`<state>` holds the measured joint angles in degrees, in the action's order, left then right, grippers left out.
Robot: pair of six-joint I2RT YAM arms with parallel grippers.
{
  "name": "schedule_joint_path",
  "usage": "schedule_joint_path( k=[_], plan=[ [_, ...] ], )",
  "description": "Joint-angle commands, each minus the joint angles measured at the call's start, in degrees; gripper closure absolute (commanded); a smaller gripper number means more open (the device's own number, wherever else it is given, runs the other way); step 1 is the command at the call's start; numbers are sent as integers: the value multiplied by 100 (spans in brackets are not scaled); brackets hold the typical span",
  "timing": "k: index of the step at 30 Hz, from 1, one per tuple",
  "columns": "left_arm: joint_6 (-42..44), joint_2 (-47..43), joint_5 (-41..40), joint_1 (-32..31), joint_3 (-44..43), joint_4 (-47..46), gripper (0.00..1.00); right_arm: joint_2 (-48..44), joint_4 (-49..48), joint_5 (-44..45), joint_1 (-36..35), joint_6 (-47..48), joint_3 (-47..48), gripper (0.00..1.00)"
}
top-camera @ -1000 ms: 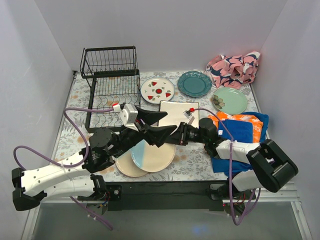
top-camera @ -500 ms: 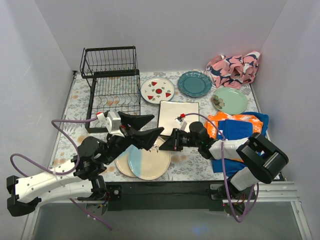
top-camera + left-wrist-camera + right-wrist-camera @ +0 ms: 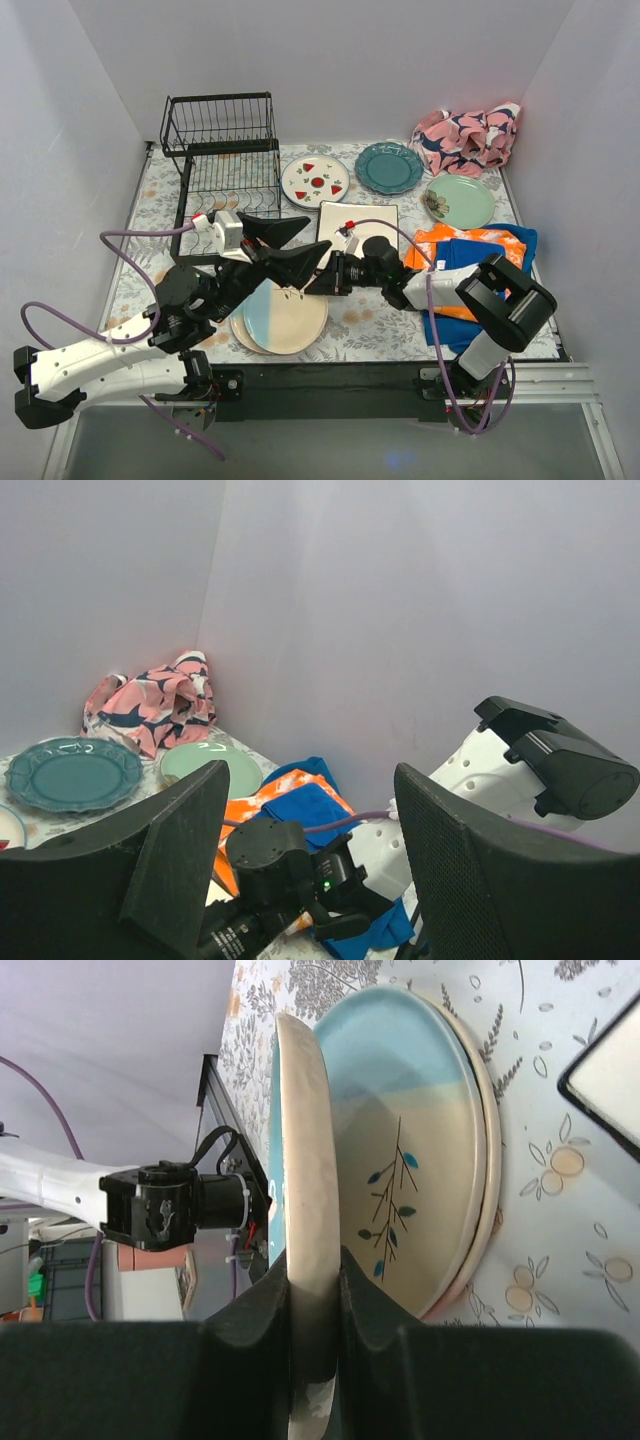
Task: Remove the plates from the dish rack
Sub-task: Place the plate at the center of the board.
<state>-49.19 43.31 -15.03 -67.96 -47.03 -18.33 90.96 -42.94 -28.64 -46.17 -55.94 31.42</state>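
The black wire dish rack point(image 3: 225, 165) stands at the back left; no plates show in its slots. My right gripper point(image 3: 318, 284) is shut on the right rim of a blue-and-cream plate point(image 3: 285, 312), which lies low over a round cream plate point(image 3: 243, 335). In the right wrist view the rim point(image 3: 308, 1190) is clamped between the fingers point(image 3: 250, 1330), with the cream plate's edge point(image 3: 492, 1190) beyond. My left gripper point(image 3: 315, 240) is open and empty, held above that plate; its fingers point(image 3: 185, 865) frame the right arm. A watermelon plate point(image 3: 315, 181), teal plate point(image 3: 389, 167), pale green plate point(image 3: 460, 201) and square cream plate point(image 3: 358, 225) lie on the table.
A pink patterned cloth point(image 3: 467, 137) lies at the back right. An orange and blue cloth point(image 3: 480, 255) lies at the right, under the right arm. The two arms are close together over the table's middle. White walls enclose the table on three sides.
My right gripper has moved left with the blue-and-cream plate, bringing it over the cream plate. My left gripper has drawn back to the left, staying open.
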Motion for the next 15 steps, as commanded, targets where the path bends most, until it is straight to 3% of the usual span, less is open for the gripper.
schedule_joint_path(
  k=[1,15],
  plan=[
    [120,-199,-150,2,0,-13,35,176,-804,-168,-85,-303,768,99],
    [252,-596,-431,2,150,31,35,923,-813,-27,-357,-356,1279,99]
  ],
)
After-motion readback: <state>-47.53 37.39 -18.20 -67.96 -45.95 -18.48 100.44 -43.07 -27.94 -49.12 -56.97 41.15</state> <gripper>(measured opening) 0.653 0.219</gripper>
